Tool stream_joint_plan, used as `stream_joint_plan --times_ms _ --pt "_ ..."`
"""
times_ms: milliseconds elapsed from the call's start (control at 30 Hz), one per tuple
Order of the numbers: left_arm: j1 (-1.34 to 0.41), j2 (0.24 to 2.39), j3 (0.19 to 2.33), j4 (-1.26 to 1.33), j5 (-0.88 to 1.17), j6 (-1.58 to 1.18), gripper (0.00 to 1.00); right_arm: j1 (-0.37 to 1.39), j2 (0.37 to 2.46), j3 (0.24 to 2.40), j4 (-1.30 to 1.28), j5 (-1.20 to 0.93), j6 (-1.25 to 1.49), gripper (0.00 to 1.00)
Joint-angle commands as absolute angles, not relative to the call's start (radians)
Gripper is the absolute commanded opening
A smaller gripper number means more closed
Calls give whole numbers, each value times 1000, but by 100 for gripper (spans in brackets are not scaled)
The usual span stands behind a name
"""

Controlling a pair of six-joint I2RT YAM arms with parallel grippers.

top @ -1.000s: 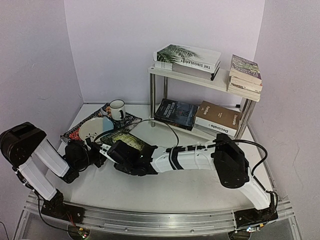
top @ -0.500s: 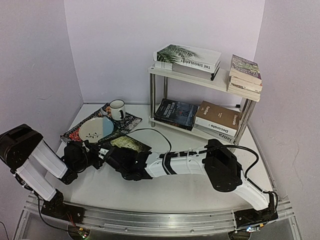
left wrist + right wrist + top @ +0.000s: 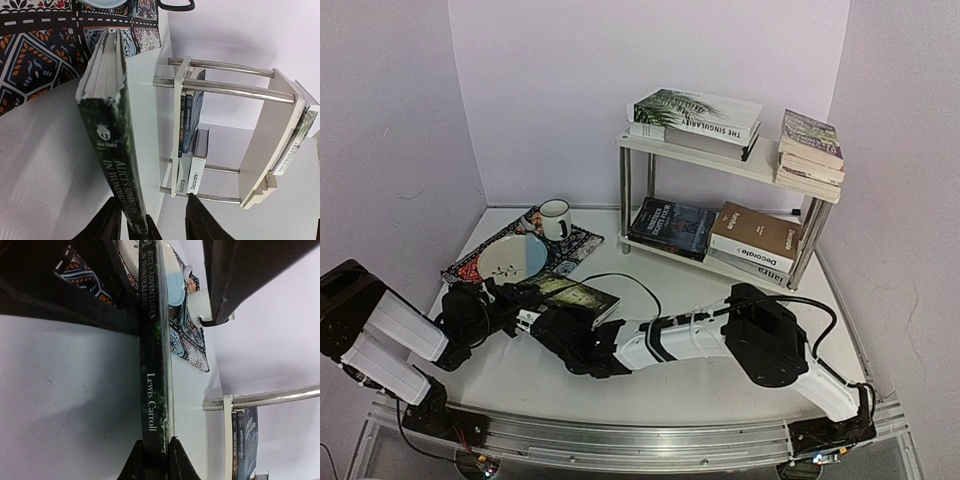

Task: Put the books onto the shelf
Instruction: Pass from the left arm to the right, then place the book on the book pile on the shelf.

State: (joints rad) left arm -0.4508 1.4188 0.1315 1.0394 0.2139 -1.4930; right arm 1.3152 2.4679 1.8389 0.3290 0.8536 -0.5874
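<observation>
right wrist: right gripper (image 3: 154, 456) pinches dark green book (image 3: 150, 340) edge; left gripper (image 3: 152, 220) parted around it; shelf (image 3: 178, 110) well apart.

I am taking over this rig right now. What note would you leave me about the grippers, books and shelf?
Left gripper: open, jaws loose around the dark green book.
Right gripper: shut on that book, by the placemat, not yet on the shelf.
Done: other books lie on both shelf boards.
To do: carry this book to the shelf.
</observation>
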Motion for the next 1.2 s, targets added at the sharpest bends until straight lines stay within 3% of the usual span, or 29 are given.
stream_joint_plan --times_ms 0,300,467,667,1167 --pt "-455 1295 132 977 216 -1465 54 1315 2357 1788 395 873 -635 0" --pt "-381 912 175 501 195 -1376 72 1315 2241 1659 497 887 -745 0" --pt "-317 780 263 246 205 -1293 75 1320 2142 1562 556 878 -806 0" --pt "-289 770 406 45 178 -1177 77 1332 2028 1428 650 873 -922 0" --pt "-282 823 522 6 206 -1090 77 1318 1713 1256 651 848 -1110 0"
